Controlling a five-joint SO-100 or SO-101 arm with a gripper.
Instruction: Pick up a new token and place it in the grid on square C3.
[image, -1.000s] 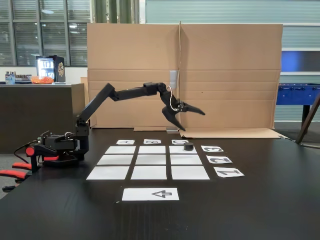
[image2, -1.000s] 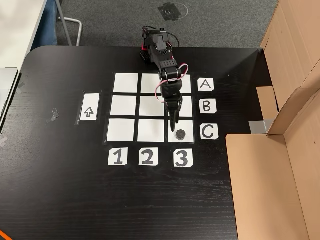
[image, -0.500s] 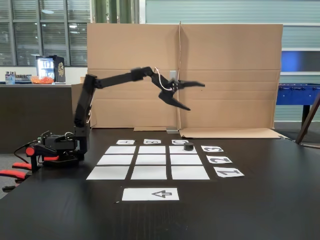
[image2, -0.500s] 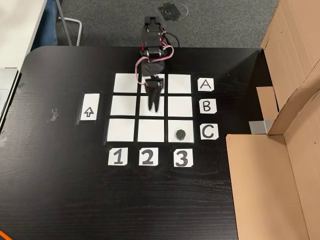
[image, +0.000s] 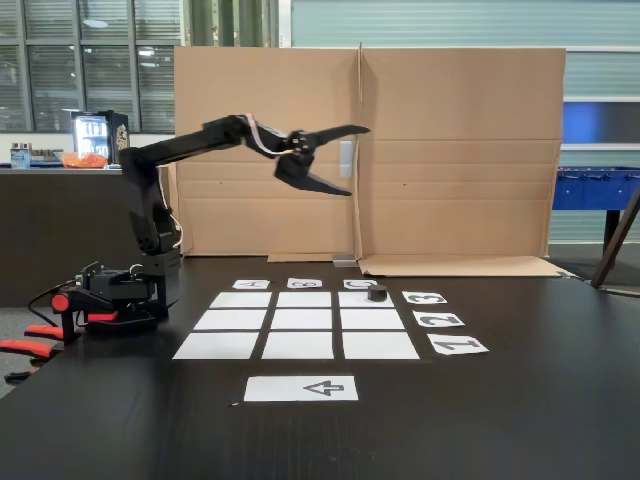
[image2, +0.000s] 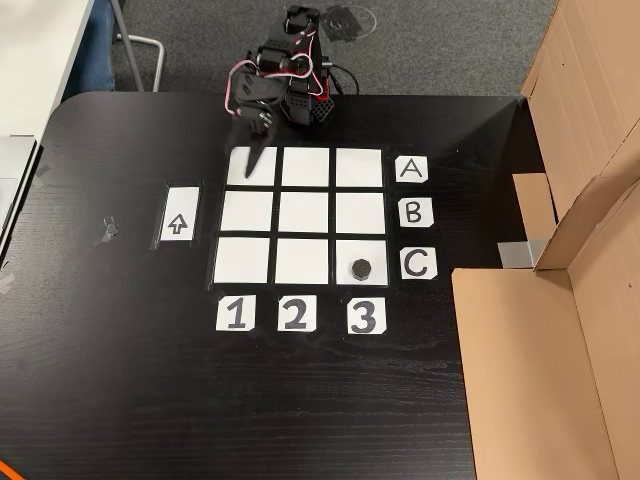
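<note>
The token (image2: 361, 268) rests on square C3 (image2: 371, 255), the lower-right cell of the grid (image2: 303, 215) in the top-down fixed view, beside the "C" label (image2: 418, 264) and above the "3" label (image2: 365, 316). In the side-on fixed view the token (image: 377, 293) sits at the far right of the grid (image: 298, 322).

The claw (image: 345, 160) is raised high above the bench (image: 520, 400), jaws spread apart and holding nothing. In the top-down view the claw (image2: 257, 162) hangs over the grid's upper-left cell, well apart from the token.

A cardboard wall (image: 450, 150) stands behind the grid; in the top-down view cardboard (image2: 540, 370) covers the right of the frame. An arrow sheet (image2: 178, 214) lies left of the grid. The arm base (image2: 305, 100) sits at the bench's upper edge. Bare bench surface lies open at lower left and below the number labels.
</note>
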